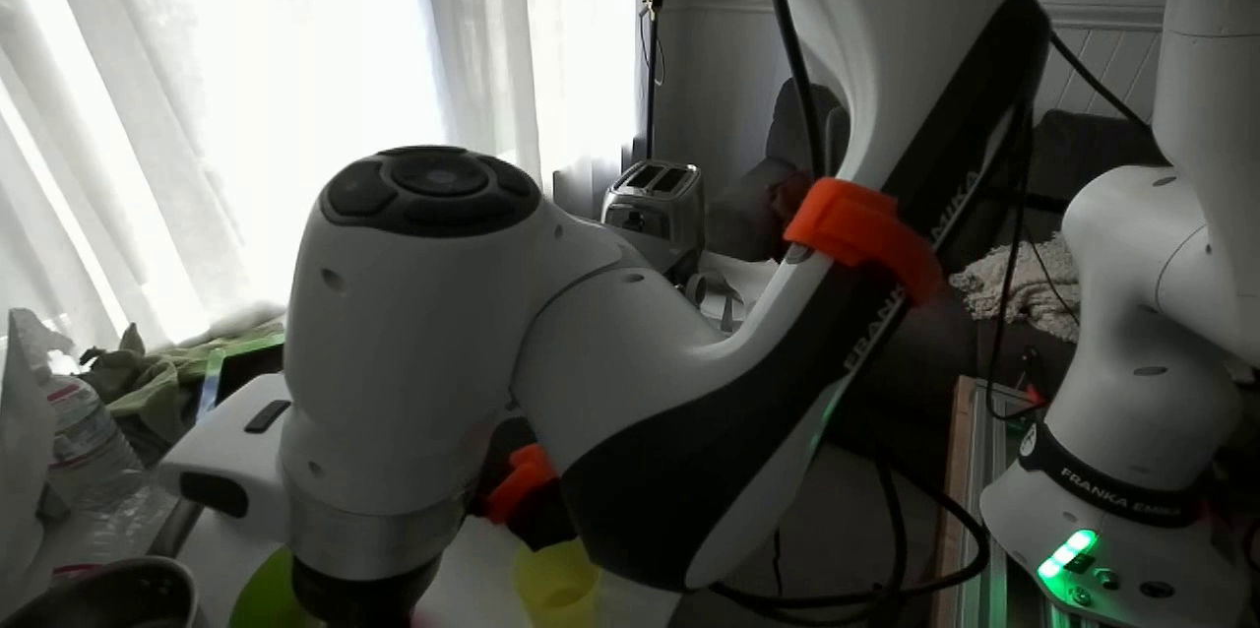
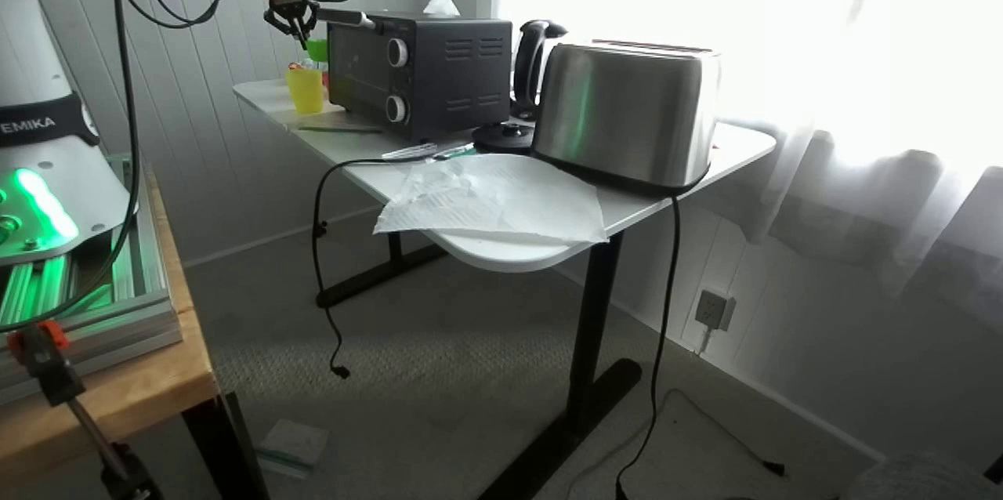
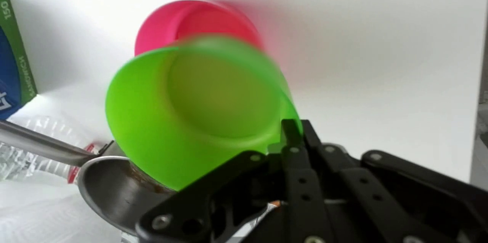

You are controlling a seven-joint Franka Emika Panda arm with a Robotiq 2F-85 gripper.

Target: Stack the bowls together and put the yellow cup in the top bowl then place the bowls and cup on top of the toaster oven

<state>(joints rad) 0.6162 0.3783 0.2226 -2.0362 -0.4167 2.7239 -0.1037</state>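
My gripper (image 3: pixel 301 130) is shut on the rim of the yellow-green bowl (image 3: pixel 223 98). In an exterior view the gripper (image 2: pixel 302 36) holds this bowl (image 2: pixel 316 50) in the air beside the front of the black toaster oven (image 2: pixel 462 77). The magenta-pink bowl (image 3: pixel 162 29) stands on the white table, partly covered by the yellow-green bowl in the wrist view. The pale yellow cup (image 2: pixel 304 91) stands upright on the table; it also shows in an exterior view (image 1: pixel 556 584), below the arm. The cup is out of the wrist view.
A metal pan (image 3: pixel 114 191) and a plastic bottle (image 3: pixel 49 159) lie close to the held bowl. A blue-green box (image 3: pixel 15 56) is near the table's far side. A silver toaster (image 2: pixel 627 116) and kettle (image 2: pixel 529 65) stand beside the oven. A white tissue (image 2: pixel 442 5) shows above the oven's top.
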